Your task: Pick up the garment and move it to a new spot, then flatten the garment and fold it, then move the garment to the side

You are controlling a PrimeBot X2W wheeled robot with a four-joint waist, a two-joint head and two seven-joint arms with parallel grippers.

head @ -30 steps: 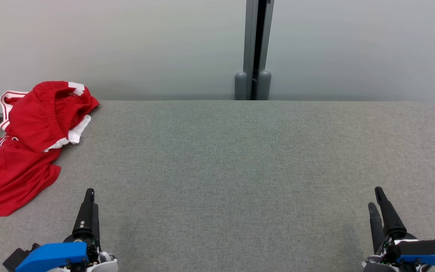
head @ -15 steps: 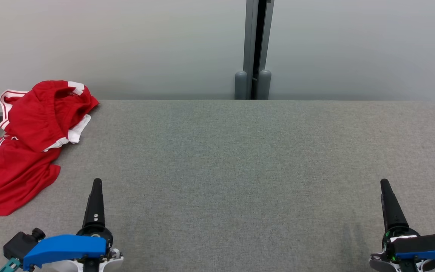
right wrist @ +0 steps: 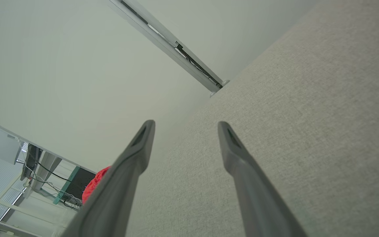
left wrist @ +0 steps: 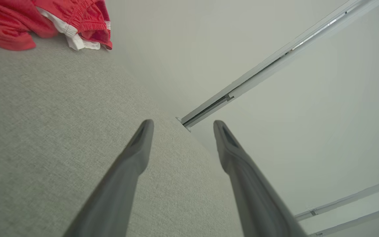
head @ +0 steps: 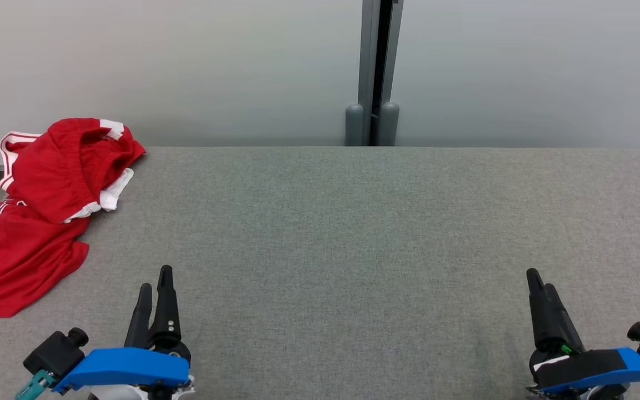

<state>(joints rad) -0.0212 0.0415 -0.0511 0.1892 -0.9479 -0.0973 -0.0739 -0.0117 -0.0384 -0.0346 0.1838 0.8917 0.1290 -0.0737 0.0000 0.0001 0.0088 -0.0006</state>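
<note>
— Red crumpled cloth garment with white trim (head: 36,216): position?
— Far left corner of the grey fabric-topped table (head: 353,222), not yet lifted.
— Tools?
— Left gripper (head: 155,278), right gripper (head: 538,279): near edge, jaws wide apart, empty. Pick-up, flattening, folding, side placement apparently all remain.

Shows as a soft red fabric garment (head: 31,233) with white trim, lies crumpled in 1 loose heap at the far left of the grey cloth-covered table (head: 353,233), upper part bunched and folded over, lower part spread flatter, small white tag at its near-left edge.
</note>
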